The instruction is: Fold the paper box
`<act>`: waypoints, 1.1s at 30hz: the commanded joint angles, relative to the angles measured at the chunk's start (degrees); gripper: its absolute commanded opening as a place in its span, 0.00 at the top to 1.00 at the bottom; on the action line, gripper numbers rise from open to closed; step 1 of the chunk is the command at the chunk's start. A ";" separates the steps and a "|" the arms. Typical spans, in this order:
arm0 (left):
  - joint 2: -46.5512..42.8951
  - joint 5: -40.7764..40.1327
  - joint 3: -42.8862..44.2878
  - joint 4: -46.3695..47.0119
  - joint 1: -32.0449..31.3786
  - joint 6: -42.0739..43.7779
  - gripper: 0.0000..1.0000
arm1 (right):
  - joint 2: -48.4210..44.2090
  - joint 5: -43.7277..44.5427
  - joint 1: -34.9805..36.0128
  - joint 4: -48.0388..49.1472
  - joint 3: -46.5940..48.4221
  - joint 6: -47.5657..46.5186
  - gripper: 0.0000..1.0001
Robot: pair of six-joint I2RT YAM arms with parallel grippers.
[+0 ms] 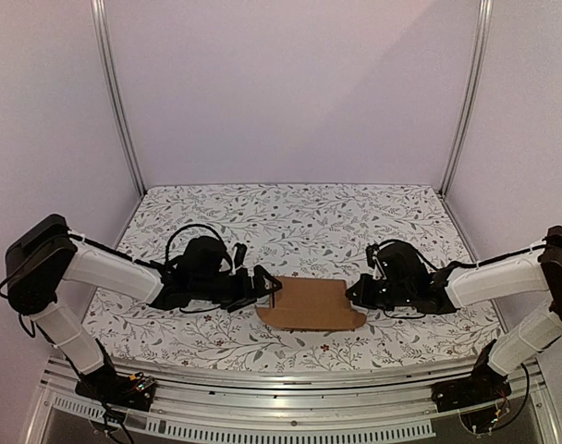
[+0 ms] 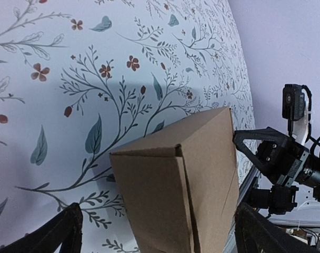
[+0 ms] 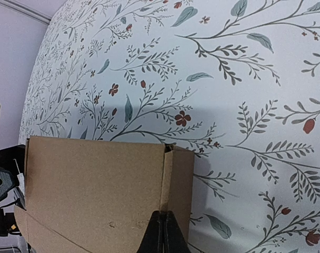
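The paper box (image 1: 311, 303) lies on the worktop (image 1: 290, 217) near the middle of its near edge, already folded into a body. The left end effector (image 1: 269, 289) gapes wide and empty around the box's left end, while the right end effector (image 1: 354, 289) is closed on nothing, its tips at the right end. The step looks like finishing the ends, so next the left probably has to press its end flap home while the right braces.

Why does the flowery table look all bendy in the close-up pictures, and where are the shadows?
Left wrist view: the table curves, likely bent by the lens, and the paper box casts a soft shadow beside it. Right wrist view: same bending, with a shadow right of the box. Top view: soft light, no glare.
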 commanded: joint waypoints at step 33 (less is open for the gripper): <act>18.30 16.95 -0.04 38.94 1.82 -19.69 0.43 | -2.11 2.91 -0.32 -7.70 -4.66 -1.43 1.00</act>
